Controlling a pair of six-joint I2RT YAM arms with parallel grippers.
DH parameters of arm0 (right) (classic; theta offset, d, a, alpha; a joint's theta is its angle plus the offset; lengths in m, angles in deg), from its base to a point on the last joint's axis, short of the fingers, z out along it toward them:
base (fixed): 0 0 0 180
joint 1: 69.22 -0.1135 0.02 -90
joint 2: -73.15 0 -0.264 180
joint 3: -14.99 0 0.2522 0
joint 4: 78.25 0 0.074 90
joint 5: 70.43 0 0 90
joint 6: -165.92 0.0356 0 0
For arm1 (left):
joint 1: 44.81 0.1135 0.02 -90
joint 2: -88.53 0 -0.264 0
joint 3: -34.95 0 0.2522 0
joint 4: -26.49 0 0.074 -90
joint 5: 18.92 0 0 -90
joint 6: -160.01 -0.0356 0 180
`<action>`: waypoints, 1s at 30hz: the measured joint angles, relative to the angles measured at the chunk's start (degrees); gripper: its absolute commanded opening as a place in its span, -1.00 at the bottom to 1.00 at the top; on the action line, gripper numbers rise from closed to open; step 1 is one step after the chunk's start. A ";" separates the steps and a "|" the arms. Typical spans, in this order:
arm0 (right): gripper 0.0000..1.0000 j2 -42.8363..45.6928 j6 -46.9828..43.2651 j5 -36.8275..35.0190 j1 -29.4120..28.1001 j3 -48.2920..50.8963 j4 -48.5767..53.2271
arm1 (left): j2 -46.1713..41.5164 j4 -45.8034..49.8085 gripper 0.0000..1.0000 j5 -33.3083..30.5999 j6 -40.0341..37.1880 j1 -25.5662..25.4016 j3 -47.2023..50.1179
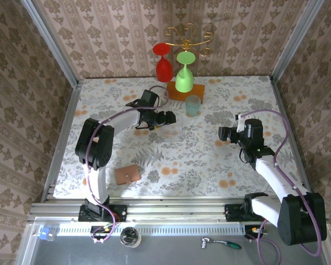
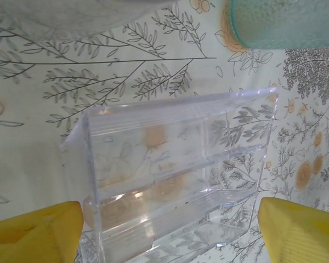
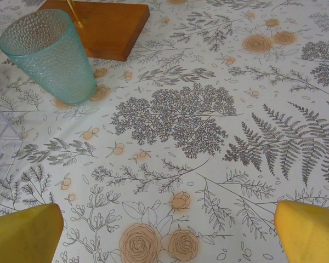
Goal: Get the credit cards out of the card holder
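Though poised close to the clear plastic box [image 2: 175,181] at mid-table, pinches nothing with the left gripper [image 1: 169,118]: yellow fingers [image 2: 35,233] spread wide, one to each side of the box. Shows the right gripper [image 1: 223,134] spread just as wide and empty, over bare floral tablecloth [image 3: 208,181], well apart from the teal cup [image 3: 49,55] and the wooden block [image 3: 107,27]. Finds the card holder [image 1: 127,174] closed, tan side up, on the near left of the table, near the left arm's base, well apart from both grippers.
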 measured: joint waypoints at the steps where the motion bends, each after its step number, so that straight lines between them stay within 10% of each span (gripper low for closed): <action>1: 1.00 0.00 0.00 0.00 0.00 0.00 0.02 | 0.55 0.02 0.67 -0.02 0.22 -0.13 -0.17; 30: 1.00 0.00 0.02 0.02 0.00 0.00 0.22 | -5.51 1.60 0.70 -1.42 0.72 0.57 3.82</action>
